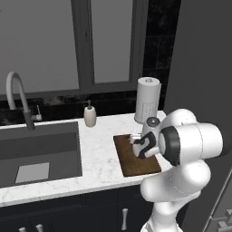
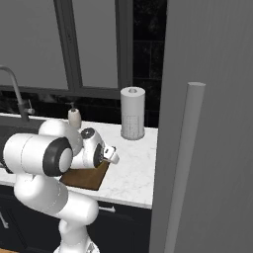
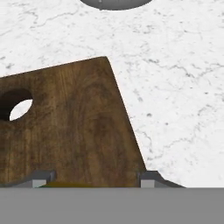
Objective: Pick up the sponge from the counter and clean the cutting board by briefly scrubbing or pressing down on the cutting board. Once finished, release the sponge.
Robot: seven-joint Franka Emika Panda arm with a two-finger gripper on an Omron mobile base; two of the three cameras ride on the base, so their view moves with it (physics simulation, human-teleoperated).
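Left base view: my arm fills the lower right of the frame. The gripper [image 1: 137, 144] sits low over the cutting board [image 1: 136, 164], which lies right of centre on the white counter [image 1: 99, 154]. From here I cannot see the fingertips well enough to judge the claw. A soap bottle [image 1: 89, 114] stands above centre-left near the wall, and a paper towel roll [image 1: 147, 100] stands upright at upper right, behind the board. The sink basin [image 1: 41, 152] takes the left side, with a pale grey sheet [image 1: 32, 172] in its bottom and the faucet [image 1: 18, 95] arching at upper left.

Right base view: the arm occupies the lower left. The gripper [image 2: 112, 156] points down toward the counter [image 2: 133, 168] at centre frame; one brown corner of the board [image 2: 91, 179] shows below the wrist. The towel roll [image 2: 132, 112] is upper centre, the soap bottle [image 2: 74, 117] to its left.

Hand view: the board [image 3: 74, 127] covers the left and centre, its hole at the left edge, marble counter [image 3: 175, 87] on the right. Two finger tips [image 3: 148, 178] rise at the bottom edge, set wide apart, with a thin yellow-green strip of the sponge [image 3: 65, 185] between them, right above the board. The claw appears closed on the sponge.
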